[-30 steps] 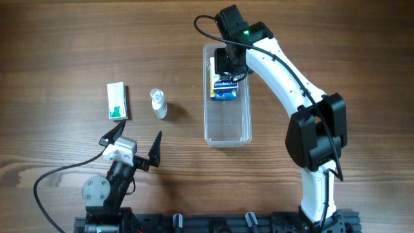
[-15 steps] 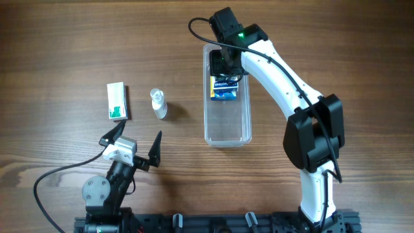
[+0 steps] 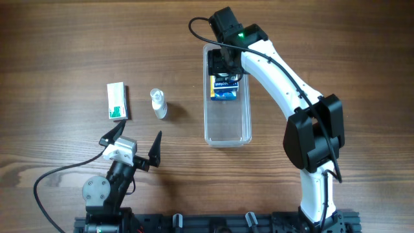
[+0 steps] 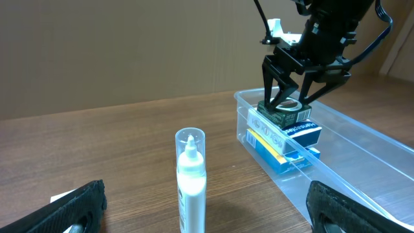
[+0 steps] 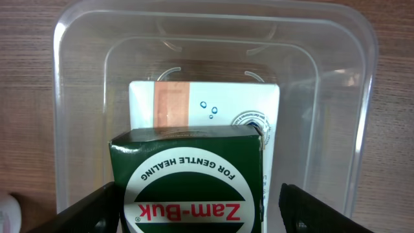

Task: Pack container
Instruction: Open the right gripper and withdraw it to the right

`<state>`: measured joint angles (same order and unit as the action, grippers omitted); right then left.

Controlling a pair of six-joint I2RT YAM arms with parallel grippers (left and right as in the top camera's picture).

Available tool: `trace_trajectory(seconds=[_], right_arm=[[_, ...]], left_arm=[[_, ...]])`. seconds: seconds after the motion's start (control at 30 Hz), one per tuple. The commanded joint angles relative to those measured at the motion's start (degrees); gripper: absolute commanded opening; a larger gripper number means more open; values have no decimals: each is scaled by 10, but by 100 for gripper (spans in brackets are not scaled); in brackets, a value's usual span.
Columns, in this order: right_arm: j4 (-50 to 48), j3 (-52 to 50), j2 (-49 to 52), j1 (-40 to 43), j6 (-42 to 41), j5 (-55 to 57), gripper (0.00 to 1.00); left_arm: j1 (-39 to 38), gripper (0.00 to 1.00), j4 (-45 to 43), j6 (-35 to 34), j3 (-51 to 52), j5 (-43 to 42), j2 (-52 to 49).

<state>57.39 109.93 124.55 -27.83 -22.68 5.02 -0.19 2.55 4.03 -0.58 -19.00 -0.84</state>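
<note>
Container lies lengthwise near the middle of the table, right of centre. Only the right wrist view makes the dark green box at its far end readable: "Zam-Buk, for gentle healing". Right gripper straddles that box, jaws spread; left gripper gapes wide near the front edge.

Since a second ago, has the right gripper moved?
Yes, slightly: overhead, the right gripper has shifted left.
</note>
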Motion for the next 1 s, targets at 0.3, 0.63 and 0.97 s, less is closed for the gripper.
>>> trace_trajectory(seconds=[0.3, 0.63, 0.97], right_arm=[[-32, 20, -91, 51, 4, 16, 84], [-26, 19, -150, 216, 62, 14, 100], [-33, -15, -141, 448, 6, -5, 100]], left_arm=[[5, 100, 1, 7, 3, -7, 2], [5, 100, 1, 7, 3, -7, 2], [5, 100, 1, 7, 3, -7, 2]])
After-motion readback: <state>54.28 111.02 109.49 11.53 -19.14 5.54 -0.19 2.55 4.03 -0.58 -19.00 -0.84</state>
